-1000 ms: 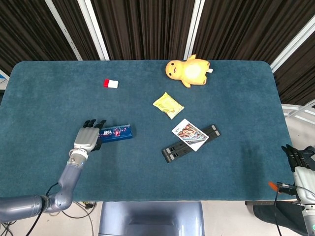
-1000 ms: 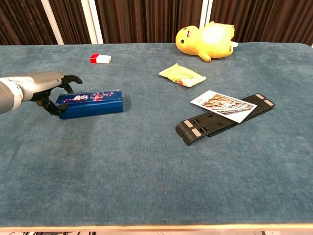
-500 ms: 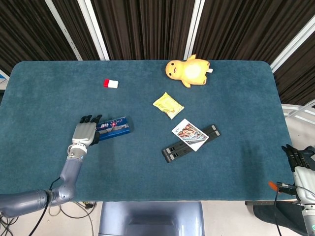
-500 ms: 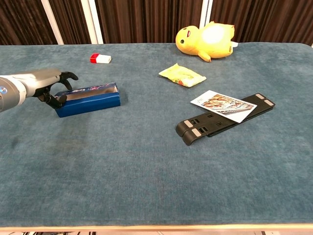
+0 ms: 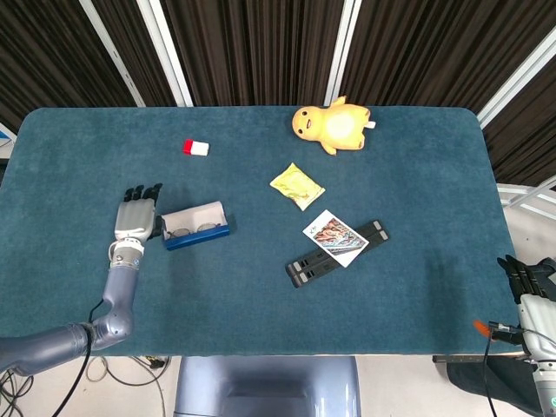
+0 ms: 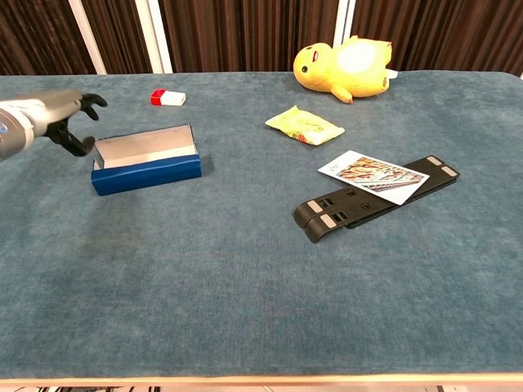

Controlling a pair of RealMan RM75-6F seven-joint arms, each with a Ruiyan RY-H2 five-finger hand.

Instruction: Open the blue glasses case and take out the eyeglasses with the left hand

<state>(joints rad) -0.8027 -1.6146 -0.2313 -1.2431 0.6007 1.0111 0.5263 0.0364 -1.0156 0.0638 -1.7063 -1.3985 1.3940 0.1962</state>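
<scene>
head view shows the blue glasses case (image 5: 196,226) lying open just to the right of the left hand (image 5: 135,221), with the eyeglasses (image 5: 193,230) resting inside it. so the opening looks done, and the taking out is what remains. the left hand's fingers (image 5: 139,191) are spread and a little curled, holding nothing; in the chest view the hand (image 6: 65,122) sits at the case's near end, close to the raised lid (image 6: 145,142), though i cannot tell whether it touches. the right hand (image 5: 532,287) is at the frame's edge, well apart from everything, and its fingers are too hidden to judge.

against a second ago: the case was closed then, with the left hand's fingers wrapped on its end. half a second ago the lid was partly lifted. now it stands fully back, and the hand has let go and drawn off to the side. the rest of the table's things have not shifted.
</scene>
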